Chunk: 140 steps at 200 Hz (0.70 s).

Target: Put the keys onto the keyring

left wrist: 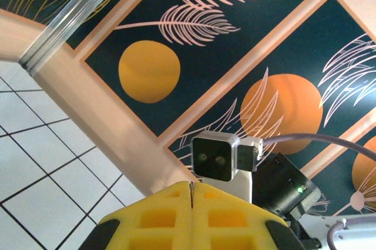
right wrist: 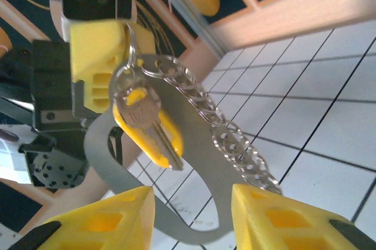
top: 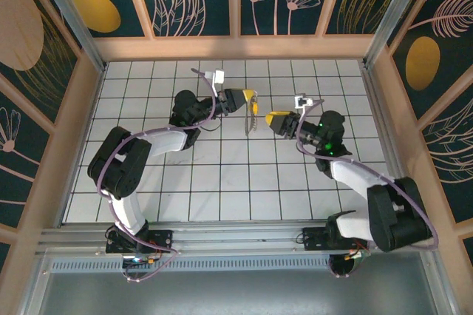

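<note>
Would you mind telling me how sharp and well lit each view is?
Top view: even light, sharp, though the keyring looks tiny. Right wrist: silver key fairly sharp, ring chain glints, its own jaws blurred. Left wrist: wall sharp, shut yellow jaws soft.

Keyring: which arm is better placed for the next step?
Right, probably: the right pincer is open and faces the keyring, while the left pincer is shut on it, holding it up.

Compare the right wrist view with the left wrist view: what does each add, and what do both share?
Right wrist: the keyring held by the left gripper, with a silver key and a silver fringe; the right gripper open at its lower end. Left wrist: the left gripper's fingers pressed shut, the right arm's camera ahead. Both: white tiled table and painted wall panels.
</note>
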Motion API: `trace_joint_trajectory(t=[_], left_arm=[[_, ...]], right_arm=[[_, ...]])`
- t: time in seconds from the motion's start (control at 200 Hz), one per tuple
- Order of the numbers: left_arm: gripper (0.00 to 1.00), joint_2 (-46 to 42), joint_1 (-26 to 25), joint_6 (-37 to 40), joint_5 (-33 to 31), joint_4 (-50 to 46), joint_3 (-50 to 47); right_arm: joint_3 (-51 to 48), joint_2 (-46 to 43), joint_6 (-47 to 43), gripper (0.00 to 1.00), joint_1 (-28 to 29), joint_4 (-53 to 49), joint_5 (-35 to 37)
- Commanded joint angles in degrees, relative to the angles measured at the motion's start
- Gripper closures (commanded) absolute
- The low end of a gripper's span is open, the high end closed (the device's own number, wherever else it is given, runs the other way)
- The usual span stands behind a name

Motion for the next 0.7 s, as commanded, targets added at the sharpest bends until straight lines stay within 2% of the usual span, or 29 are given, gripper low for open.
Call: trace_joint_trajectory(t=[0.0,0.185,0.37,0.696], left_arm=[[1.0,-1.69,-0.39,-3.04,-2.95,6.95,-0.51],[1.0,-1.92,-0.96,-5.18,-5.97,9.67,-3.49],[1.0,-1.75,-2.01,-5.73,-7.83,10.24,-3.87],[1.0,-0.12,-2.77,-7.97,-10.77,14.48,-4.93]], right_arm=[[0.08,-3.88,2.95,0.6,-1.33,1.54,3.1],[4.58,-2.44,10.88,0.58,-1.25,4.15,9.85],[9.27,4.38,17.8,0.58,0.61,11.42,9.41],[11.15,11.72,22.33,0.62,4.38,19.7,10.19]])
